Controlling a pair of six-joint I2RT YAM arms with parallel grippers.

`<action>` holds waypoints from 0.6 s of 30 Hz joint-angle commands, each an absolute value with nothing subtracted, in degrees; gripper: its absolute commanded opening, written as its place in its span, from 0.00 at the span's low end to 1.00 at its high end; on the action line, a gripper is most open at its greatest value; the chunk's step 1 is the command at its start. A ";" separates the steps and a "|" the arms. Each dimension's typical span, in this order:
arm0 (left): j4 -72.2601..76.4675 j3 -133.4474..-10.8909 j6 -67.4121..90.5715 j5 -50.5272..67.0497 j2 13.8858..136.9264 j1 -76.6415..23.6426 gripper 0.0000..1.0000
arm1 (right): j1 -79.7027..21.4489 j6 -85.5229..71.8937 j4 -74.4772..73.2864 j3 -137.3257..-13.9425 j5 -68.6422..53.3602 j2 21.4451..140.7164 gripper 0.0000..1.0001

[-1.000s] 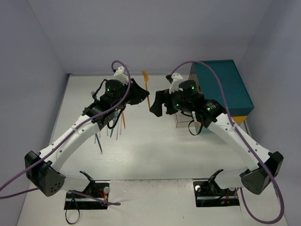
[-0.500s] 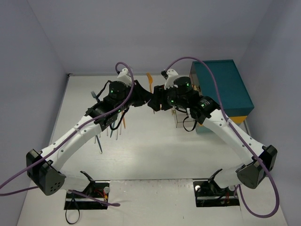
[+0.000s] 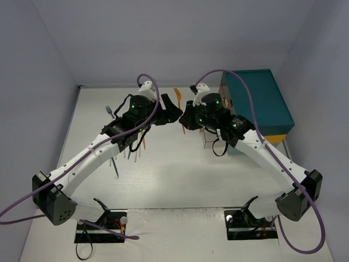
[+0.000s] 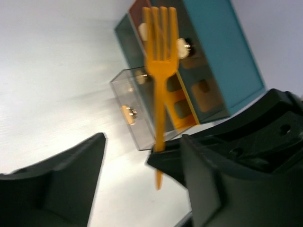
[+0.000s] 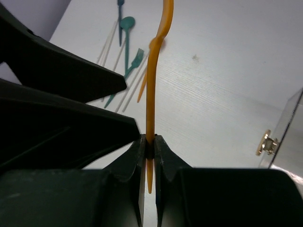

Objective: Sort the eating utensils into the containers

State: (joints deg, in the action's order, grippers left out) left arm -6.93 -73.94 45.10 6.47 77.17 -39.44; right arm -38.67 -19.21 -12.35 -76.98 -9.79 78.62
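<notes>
Orange fork (image 5: 152,90), just one, clamped in right fingers (image 5: 133,165); left fingers (image 4: 71,175) spread either side

The orange fork (image 4: 160,71) in the black right hand (image 5: 147,146) is a bright, even orange. Beyond the black left hand (image 4: 142,142) are a see-through clear box (image 4: 137,94) with a brass-gold knob (image 4: 128,113) and a teal chest (image 4: 222,52) with a yellow band. Past the right hand's fingers, a teal spoon (image 5: 127,22) and a teal fork (image 5: 135,59) lie on the white, faintly grained tabletop (image 5: 227,71); the arms (image 3: 87,158) are white with black joints, green lights and purple cables (image 3: 234,73).
</notes>
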 commanded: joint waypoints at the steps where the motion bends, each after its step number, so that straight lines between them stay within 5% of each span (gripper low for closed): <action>1: -10.10 -77.85 39.70 1.74 74.29 -39.70 0.67 | -37.54 -21.88 -8.64 -73.60 -2.84 74.43 0.00; 5: -17.10 -78.65 35.53 -6.30 71.70 -39.36 0.80 | -33.34 -25.76 -9.12 -69.50 2.34 71.66 0.00; 18: -28.64 -66.67 34.00 -10.47 60.24 -30.78 0.80 | -27.16 -31.02 -10.46 -63.64 16.85 73.54 0.00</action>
